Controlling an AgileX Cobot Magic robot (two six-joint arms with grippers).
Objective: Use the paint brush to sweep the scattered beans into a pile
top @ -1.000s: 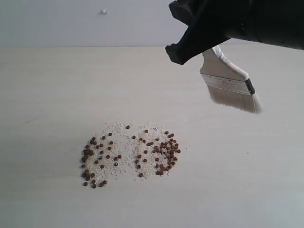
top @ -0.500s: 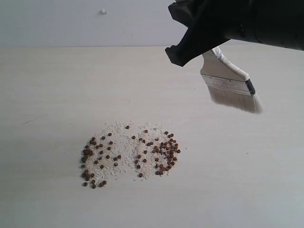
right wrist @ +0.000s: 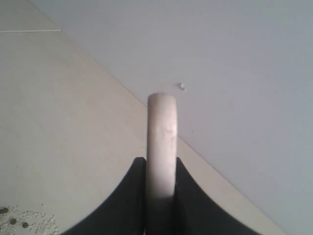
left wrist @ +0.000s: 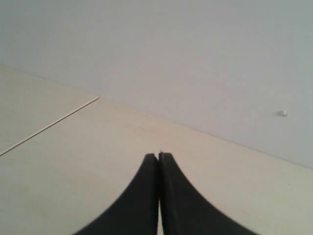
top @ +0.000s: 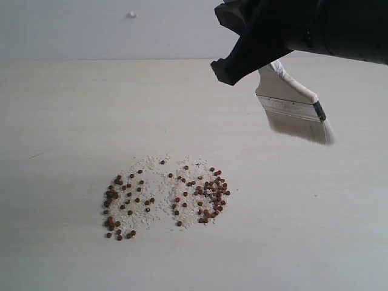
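Reddish-brown beans (top: pixel 167 199) lie spread among white crumbs in two loose patches on the pale table, denser toward the right patch (top: pixel 212 194). The paint brush (top: pixel 295 108) hangs in the air up and to the right of them, bristles (top: pixel 300 130) pointing down-right, clear of the table. My right gripper (top: pixel 242 63) is shut on its pale handle (right wrist: pixel 162 142), which sticks out past the fingertips. A few beans (right wrist: pixel 12 221) show in a corner of the right wrist view. My left gripper (left wrist: pixel 159 156) is shut on nothing, and is out of the exterior view.
The pale wooden table (top: pixel 73 121) runs back to a light grey wall (top: pixel 91 30) with a small white speck (top: pixel 132 14) on it. A thin seam (left wrist: pixel 49 126) crosses the table in the left wrist view.
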